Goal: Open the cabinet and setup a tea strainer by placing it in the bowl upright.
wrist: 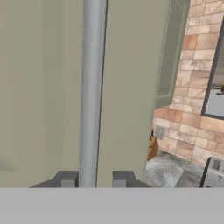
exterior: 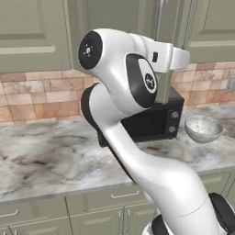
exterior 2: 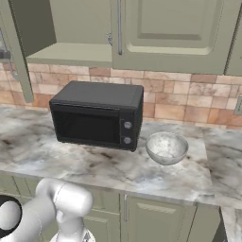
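Note:
The olive-green cabinet (exterior 2: 61, 28) above the microwave has its left door (wrist: 43, 87) swung out, and the inside I can see holds a small silvery object at the right edge of its shelf. Its long silver handle (wrist: 92, 87) runs straight up between my two fingertips. My gripper (wrist: 94, 179) straddles this bar, slightly open, with a thin gap at the right fingertip (wrist: 120, 179). The speckled grey-white bowl (exterior 2: 166, 147) stands upright and empty on the counter just right of the microwave, also seen as the bowl (exterior: 203, 127). The tea strainer is partly in view, at the right edge of the open cabinet's shelf.
A black microwave (exterior 2: 97, 116) sits on the marble counter (exterior 2: 71, 165) under the open cabinet. The neighbouring cabinet door (exterior 2: 170, 33) is closed. A toaster (wrist: 214, 173) stands on the counter by the brick wall. Base cabinets (exterior: 110, 211) run below the counter edge.

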Motion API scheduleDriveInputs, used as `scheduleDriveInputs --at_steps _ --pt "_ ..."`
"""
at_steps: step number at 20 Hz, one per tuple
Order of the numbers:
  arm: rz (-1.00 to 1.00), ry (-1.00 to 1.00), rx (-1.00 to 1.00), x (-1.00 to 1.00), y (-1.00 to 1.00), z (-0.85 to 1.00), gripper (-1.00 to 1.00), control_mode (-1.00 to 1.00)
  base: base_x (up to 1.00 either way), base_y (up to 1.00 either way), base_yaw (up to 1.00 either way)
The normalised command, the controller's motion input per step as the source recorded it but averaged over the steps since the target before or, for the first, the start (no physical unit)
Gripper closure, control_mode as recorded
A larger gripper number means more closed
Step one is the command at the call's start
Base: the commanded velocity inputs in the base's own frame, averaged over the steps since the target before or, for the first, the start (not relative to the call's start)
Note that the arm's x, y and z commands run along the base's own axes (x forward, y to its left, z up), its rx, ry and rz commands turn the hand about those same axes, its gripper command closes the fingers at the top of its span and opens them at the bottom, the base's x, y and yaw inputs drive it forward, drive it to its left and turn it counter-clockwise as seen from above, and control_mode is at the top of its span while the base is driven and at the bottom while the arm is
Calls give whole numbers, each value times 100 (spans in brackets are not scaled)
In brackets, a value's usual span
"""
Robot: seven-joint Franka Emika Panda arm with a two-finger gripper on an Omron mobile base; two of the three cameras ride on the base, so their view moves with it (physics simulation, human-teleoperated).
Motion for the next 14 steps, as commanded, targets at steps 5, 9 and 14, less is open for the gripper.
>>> scheduleDriveInputs --at_steps 5,9,14 --pt "-1 0 0 -7 6 0 -100 -100 0 0 0" --pt "-1 0 0 0 1 0 -100 -100 0 0 0" --pt "-10 0 -6 -10 44 0 -100 -100 0 0 0"
